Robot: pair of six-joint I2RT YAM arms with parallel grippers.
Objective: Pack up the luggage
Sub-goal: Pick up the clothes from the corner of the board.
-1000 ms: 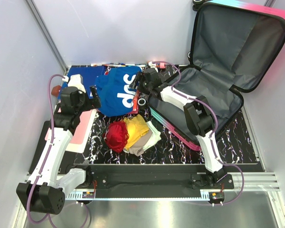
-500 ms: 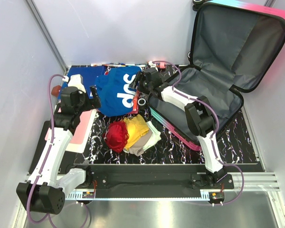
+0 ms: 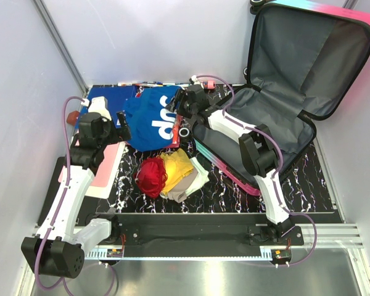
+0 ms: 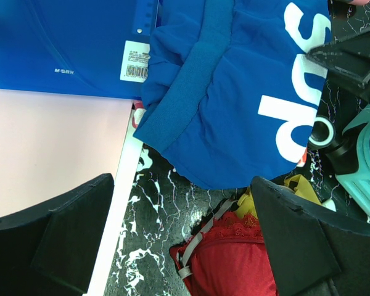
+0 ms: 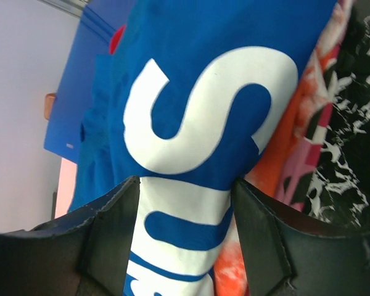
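Right pincer (image 5: 185, 200) is still by luggage rim, over blue garment (image 3: 153, 120). Jaws partly apart, narrowing either side of white "S", fabric not yet pinched. Judged: garment pick-up starting, no clothes seen inside luggage.

Left pincer (image 4: 182, 185) fully spread, empty, above garment hem.

Luggage (image 3: 308, 58) lies open at right rear of worktop (image 3: 308, 179), lid upright.

Garment reads "Sup". Blue folder (image 4: 61, 37) bears barcode label (image 4: 135, 61) and tiny "M&G" print.

Open luggage (image 3: 291, 132), right hand (image 3: 184, 106) — blue shirt (image 3: 149, 123)
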